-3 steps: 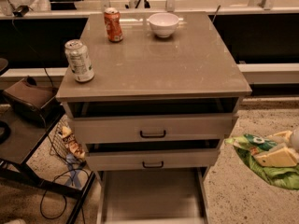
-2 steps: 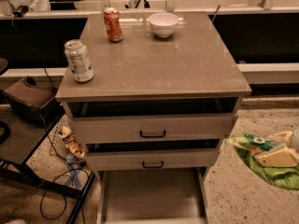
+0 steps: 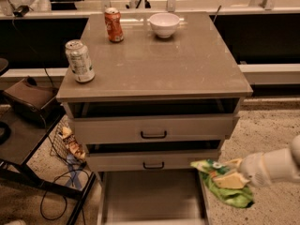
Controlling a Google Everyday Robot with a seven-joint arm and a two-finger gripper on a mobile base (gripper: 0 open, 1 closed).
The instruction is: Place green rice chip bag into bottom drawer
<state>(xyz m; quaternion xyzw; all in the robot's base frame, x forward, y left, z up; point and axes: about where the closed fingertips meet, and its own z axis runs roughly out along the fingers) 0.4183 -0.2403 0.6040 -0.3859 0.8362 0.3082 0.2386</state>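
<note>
The green rice chip bag [image 3: 220,189] is crinkled bright green and hangs in my gripper [image 3: 230,178] at the lower right. It sits at the right edge of the open bottom drawer [image 3: 152,196], just below the second drawer's right corner. The gripper is shut on the bag, with the white arm [image 3: 274,165] reaching in from the right. The bottom drawer is pulled out, and its flat beige floor is bare.
The cabinet top [image 3: 187,64] holds a white-green can [image 3: 79,61], an orange can [image 3: 113,24] and a white bowl [image 3: 164,24]. Two upper drawers with black handles [image 3: 153,135] are slightly open. A black stand [image 3: 28,144], a wire basket [image 3: 68,144] and cables lie to the left.
The arm and the bag have moved left, from beside the cabinet to the right edge of the open bottom drawer.
</note>
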